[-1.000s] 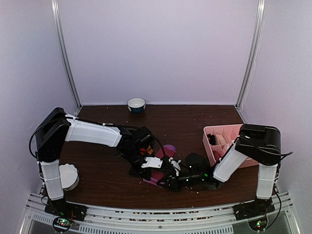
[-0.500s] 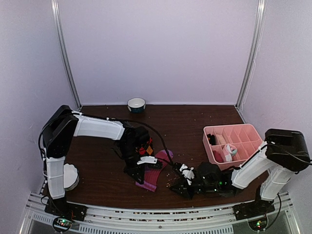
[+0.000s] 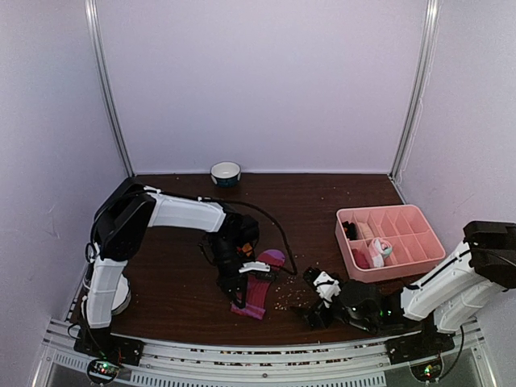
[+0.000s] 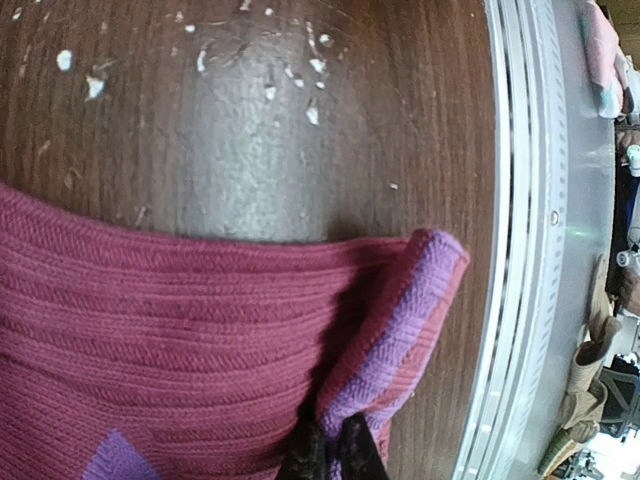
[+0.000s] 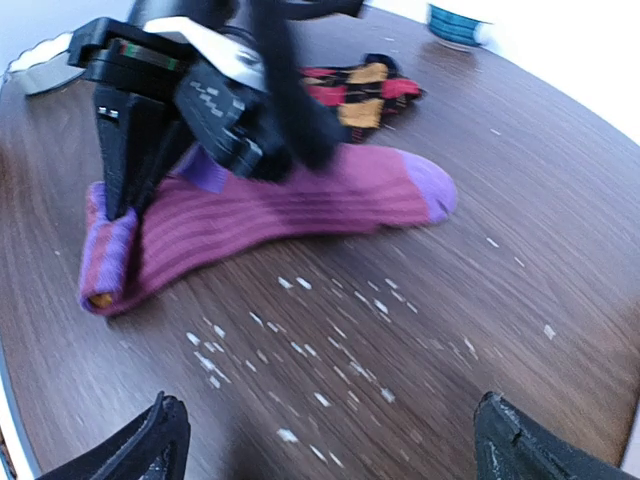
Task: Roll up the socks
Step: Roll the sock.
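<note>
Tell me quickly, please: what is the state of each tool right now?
Left tool: closed, pinching the folded end of the purple sock.
Right tool: open, holding nothing.

Ribbed magenta sock [image 5: 300, 205], black-and-red argyle sock [image 5: 360, 92]

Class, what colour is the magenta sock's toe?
The toe is light purple; right wrist view shows it best.
</note>
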You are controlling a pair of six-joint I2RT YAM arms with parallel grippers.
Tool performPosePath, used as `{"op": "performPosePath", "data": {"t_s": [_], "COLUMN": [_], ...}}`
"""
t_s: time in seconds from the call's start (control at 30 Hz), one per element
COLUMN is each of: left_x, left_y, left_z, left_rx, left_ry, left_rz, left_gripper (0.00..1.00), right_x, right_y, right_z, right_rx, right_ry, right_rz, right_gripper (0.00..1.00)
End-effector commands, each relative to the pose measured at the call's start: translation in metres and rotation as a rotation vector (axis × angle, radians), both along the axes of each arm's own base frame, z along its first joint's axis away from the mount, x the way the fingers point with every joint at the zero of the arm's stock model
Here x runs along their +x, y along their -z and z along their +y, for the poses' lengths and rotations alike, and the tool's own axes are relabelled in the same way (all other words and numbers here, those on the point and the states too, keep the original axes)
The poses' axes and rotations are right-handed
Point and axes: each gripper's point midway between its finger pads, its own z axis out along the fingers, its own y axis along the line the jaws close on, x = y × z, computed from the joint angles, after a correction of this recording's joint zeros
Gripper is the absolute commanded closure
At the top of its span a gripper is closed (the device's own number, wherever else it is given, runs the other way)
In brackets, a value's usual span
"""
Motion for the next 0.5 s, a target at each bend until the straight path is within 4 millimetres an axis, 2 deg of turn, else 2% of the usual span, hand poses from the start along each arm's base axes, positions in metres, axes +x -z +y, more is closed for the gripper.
{"op": "performPosePath", "data": {"t_s": [0.0,0.13,0.27,0.4,0.47], "left_x": [0.017,0.019,0.018,0.018,0.018], "left_y": [0.017,0.017,0.018,0.019,0.019], "left_z": [0.000,0.000,0.002,0.003,0.003], "left_rx": [0.062,0.080,0.085,0.087,0.086], "left_ry": [-0.031,-0.034,-0.035,-0.036,-0.036], "left_rz": [-0.070,-0.073,-0.072,-0.067,-0.066], "left_gripper": [1.00,1.00,1.00,1.00,1.00], "right_x": [0.018,0.009,-0.021,-0.053,-0.061], "right_y": [-0.025,-0.019,-0.029,-0.022,-0.015], "right_z": [-0.026,-0.002,0.023,0.062,0.078], "right_rx": [0.142,-0.103,-0.096,-0.159,-0.191], "right_ry": [0.185,0.078,-0.116,-0.348,-0.417], "right_rz": [-0.042,-0.097,-0.176,-0.200,-0.201], "right_gripper": [0.00,0.00,0.01,0.01,0.10]}}
